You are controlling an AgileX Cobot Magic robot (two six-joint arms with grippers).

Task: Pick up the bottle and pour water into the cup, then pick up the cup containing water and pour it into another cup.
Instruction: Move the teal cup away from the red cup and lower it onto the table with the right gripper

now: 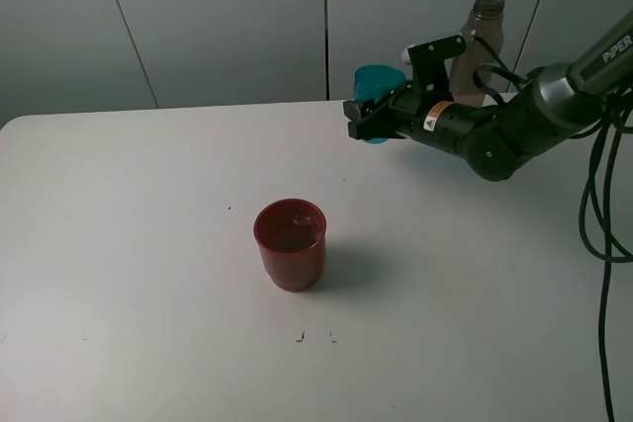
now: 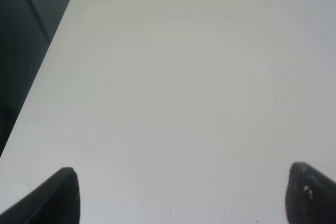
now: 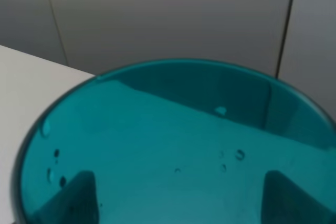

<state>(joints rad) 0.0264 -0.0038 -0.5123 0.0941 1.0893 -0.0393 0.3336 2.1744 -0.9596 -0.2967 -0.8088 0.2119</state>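
The left gripper (image 2: 181, 195) shows only in its own wrist view, its two dark fingertips spread wide apart over bare white table (image 2: 199, 77), with nothing between them. Near the middle of the table in the high view, the red cup (image 1: 290, 243) stands upright, mouth up, with a little clear liquid glinting inside. Farther right and toward the back edge, the teal cup (image 1: 379, 96) is held off the surface by the right gripper (image 1: 362, 118), whose fingers are closed on it; how far the cup leans cannot be told from here, but the right wrist view looks into it from close up, with droplets clinging to its inner wall (image 3: 173, 145). The right arm (image 1: 514, 116) reaches in low and nearly level from the right, its outer link marked "PiPER", with a small warning sticker near the wrist. Behind it the bottle (image 1: 479, 46) stands upright, neck up, at the table's back edge.
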